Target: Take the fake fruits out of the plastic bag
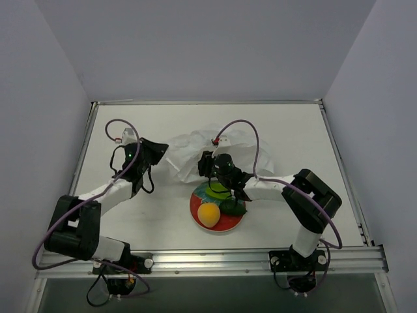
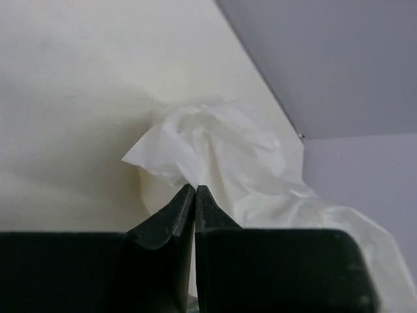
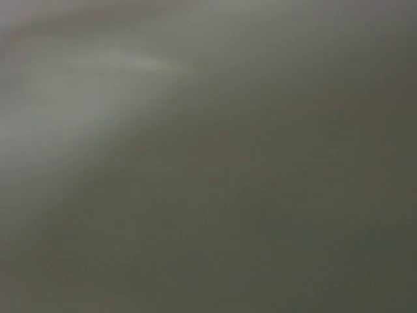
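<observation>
The whitish plastic bag (image 1: 192, 149) lies crumpled behind the red-and-teal plate (image 1: 195, 210). On the plate sit a round orange-yellow fruit (image 1: 208, 214) and a dark green fruit (image 1: 232, 207). A yellow-green patch of the plate shows partly under the right arm. My left gripper (image 1: 158, 155) is at the bag's left corner. In the left wrist view its fingertips (image 2: 194, 189) are pressed together on the bag's film (image 2: 215, 143). My right gripper (image 1: 207, 165) is at the bag's front edge, above the plate's far rim. Its fingers are hidden, and the right wrist view is a grey blur.
The bag and plate sit mid-table. The table's back edge (image 1: 208, 102) meets the white walls. A metal rail (image 1: 215, 257) runs along the near edge by the arm bases.
</observation>
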